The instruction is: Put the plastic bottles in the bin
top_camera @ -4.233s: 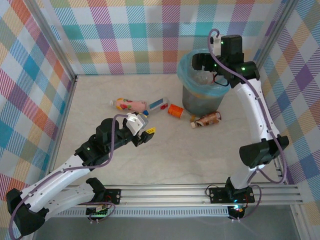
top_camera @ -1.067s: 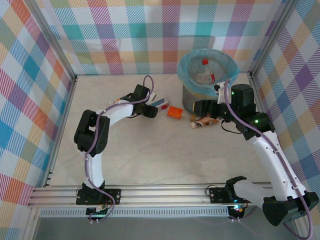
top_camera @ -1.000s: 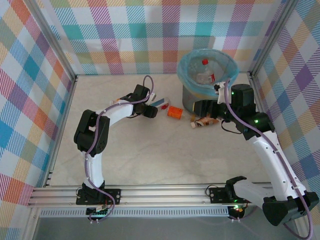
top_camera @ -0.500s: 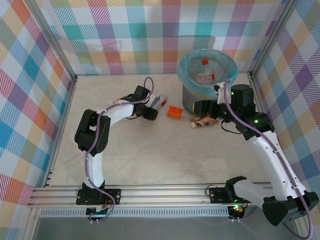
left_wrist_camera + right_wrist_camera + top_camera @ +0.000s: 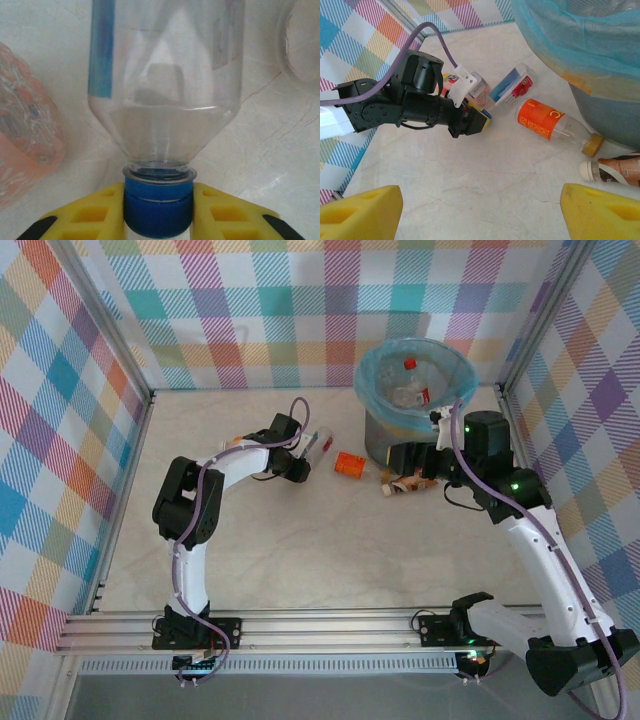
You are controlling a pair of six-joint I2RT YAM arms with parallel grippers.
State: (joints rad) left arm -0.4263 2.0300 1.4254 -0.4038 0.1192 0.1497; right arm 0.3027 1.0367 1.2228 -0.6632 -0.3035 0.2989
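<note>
Your left jaws are clamped on the blue cap (image 5: 158, 205) of a clear bottle (image 5: 165, 90). It sits near the middle of the top view, left of the bin (image 5: 364, 385). Your right jaws hang wide open, holding nothing. This is the grab step. Next, lift the bottle, hold it out to your right jaws, then let go as they take it.

Table (image 5: 330, 540): pale marbled top, plaid walls around it.
Far right: grey bin (image 5: 392, 448) standing on it.
At the bin's foot: brown bottle (image 5: 410, 483) and orange-label bottle (image 5: 350, 464), both lying flat.
Farther left: pink bottle (image 5: 25, 135).
</note>
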